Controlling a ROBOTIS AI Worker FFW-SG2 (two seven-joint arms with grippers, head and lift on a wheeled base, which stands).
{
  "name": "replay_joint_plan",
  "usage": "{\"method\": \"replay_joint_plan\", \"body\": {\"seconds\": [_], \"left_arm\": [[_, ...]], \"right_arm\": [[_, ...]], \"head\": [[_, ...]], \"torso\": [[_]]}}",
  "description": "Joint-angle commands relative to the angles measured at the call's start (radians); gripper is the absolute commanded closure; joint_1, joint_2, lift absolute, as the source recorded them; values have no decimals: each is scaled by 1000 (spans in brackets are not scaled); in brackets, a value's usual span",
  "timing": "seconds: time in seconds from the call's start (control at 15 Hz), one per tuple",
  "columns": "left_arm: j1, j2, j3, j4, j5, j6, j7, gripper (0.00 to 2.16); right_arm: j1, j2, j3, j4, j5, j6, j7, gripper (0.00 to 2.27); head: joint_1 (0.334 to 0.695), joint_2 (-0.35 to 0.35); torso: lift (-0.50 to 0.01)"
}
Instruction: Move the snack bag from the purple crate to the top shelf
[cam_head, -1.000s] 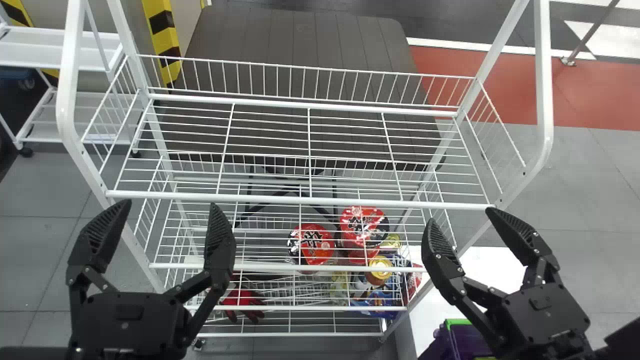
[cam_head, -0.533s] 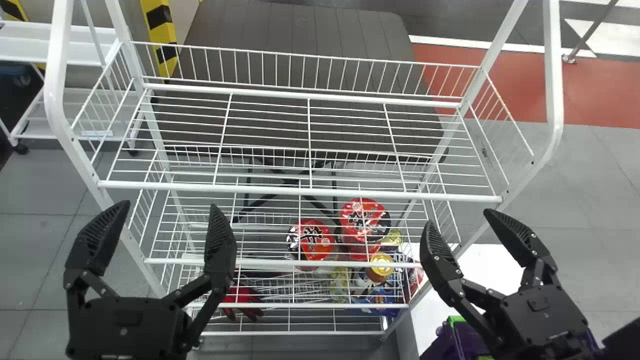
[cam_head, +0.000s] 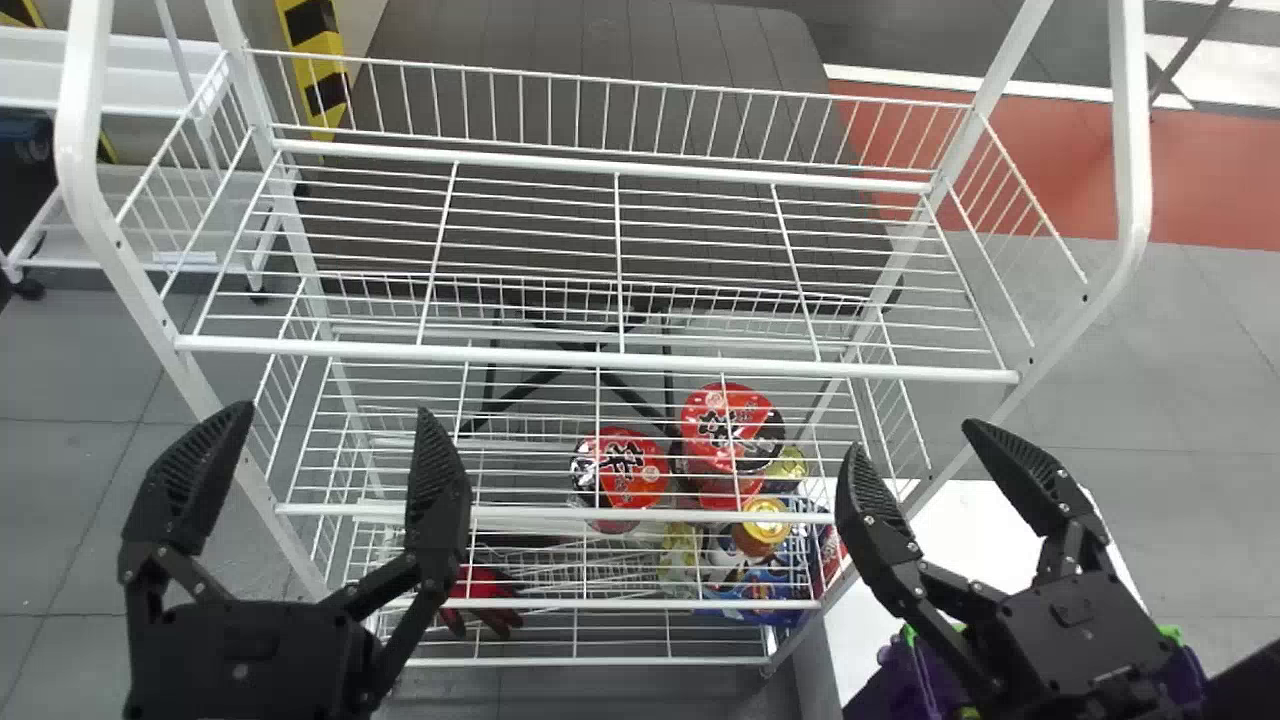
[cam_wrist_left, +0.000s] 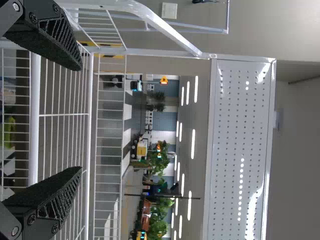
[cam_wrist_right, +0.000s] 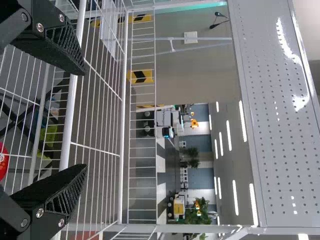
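Purple crate (cam_head: 885, 685): green edging, interior mostly hidden beneath right gripper (cam_head: 912, 436). Right gripper, left gripper (cam_head: 335, 408): fingers spread, open gap between units. Top shelf (cam_head: 600, 359): white wire, beyond both grippers; raised side and rear edges.

Beyond the far edge of the rack (cam_head: 600, 356) stands a dark gray table (cam_head: 600, 35) on gray floor (cam_head: 1110, 380); red floor (cam_head: 1200, 190) lies past the far right corner. Ceiling lights (cam_wrist_left: 193, 144) glow.

Left tool (cam_head: 334, 412) and right tool (cam_head: 912, 437) are both black, kinda chunky. They've got tapered, ridged fingers (cam_wrist_right: 55, 189), little silver screws (cam_wrist_right: 40, 213), plus skinny links (cam_head: 378, 588) running back to boxy housings (cam_head: 240, 650).
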Motion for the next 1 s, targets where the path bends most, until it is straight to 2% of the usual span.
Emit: {"method": "replay_joint_plan", "body": {"seconds": [0.0,0.93], "left_arm": [[-1,1,0,1,0,-2,0,103],[-2,1,9,1,1,-8,5,103]], "right_arm": [[0,0,0,2,0,-4,0,178],[-20,0,-2,17,0,-7,0,178]], "head": [[695,-133],[695,-129]], "torso": [[-130],[-186]]}}
